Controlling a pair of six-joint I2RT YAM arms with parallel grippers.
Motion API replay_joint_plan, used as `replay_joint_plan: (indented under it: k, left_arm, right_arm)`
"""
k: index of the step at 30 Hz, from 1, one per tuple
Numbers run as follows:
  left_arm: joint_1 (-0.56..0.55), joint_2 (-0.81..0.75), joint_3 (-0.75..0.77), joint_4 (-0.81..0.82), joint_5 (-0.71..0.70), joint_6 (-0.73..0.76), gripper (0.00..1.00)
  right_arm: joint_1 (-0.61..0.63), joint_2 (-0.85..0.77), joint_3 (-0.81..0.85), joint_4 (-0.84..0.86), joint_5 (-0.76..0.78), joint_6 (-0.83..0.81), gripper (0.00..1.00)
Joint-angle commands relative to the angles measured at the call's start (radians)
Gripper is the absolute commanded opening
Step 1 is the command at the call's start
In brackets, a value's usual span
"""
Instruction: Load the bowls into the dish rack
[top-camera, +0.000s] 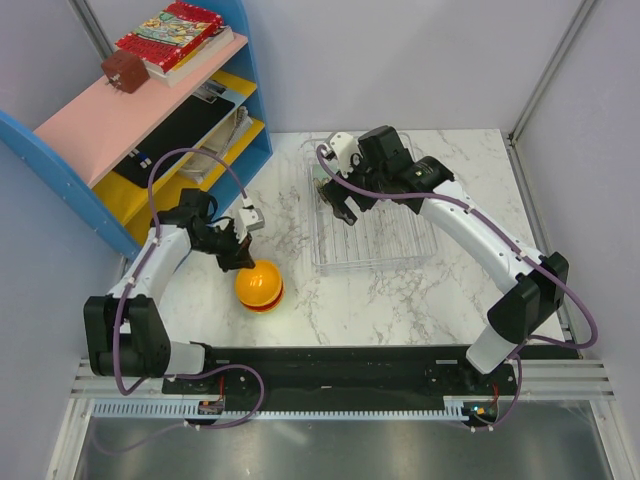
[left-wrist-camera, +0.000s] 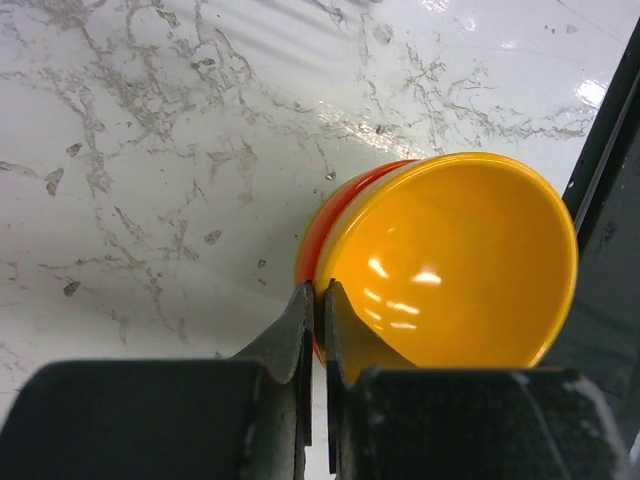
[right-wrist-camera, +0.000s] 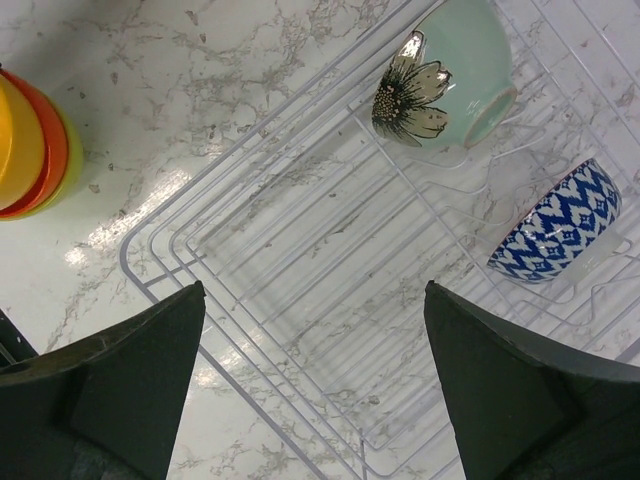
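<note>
Three bowls are nested in a stack on the marble table: the orange-yellow bowl (top-camera: 257, 281) on top, the red-orange bowl (left-wrist-camera: 322, 220) under it, the yellow-green bowl (right-wrist-camera: 72, 158) lowest. My left gripper (top-camera: 238, 256) is shut on the back-left rim of the orange-yellow bowl (left-wrist-camera: 460, 270), one finger inside and one outside. The clear dish rack (top-camera: 385, 245) holds the pale green bowl with brown flowers (right-wrist-camera: 447, 70) and the blue-and-white bowl (right-wrist-camera: 560, 222), both on edge among the prongs. My right gripper (right-wrist-camera: 314, 288) hangs open and empty over the rack (right-wrist-camera: 300, 230).
A blue-and-pink shelf unit (top-camera: 120, 110) with books stands at the back left. Grey walls close in the table at the back and right. The black rail (top-camera: 340, 360) carrying the arm bases runs along the near edge.
</note>
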Motion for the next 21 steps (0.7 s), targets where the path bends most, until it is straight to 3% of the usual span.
replay_joint_plan:
  k: [1, 15, 21]
  left_arm:
    - [-0.009, -0.017, 0.057, -0.029, 0.058, -0.029, 0.02]
    - [-0.009, -0.012, 0.098, -0.098, 0.136, 0.005, 0.02]
    - [-0.011, -0.026, 0.227, -0.093, 0.277, -0.037, 0.02]
  right_arm:
    - [-0.003, 0.001, 0.026, 0.008, -0.031, 0.013, 0.98]
    - [-0.006, 0.051, 0.056, -0.005, -0.129, 0.056, 0.98]
    - [-0.068, 0.126, 0.101, -0.005, -0.418, 0.172, 0.98]
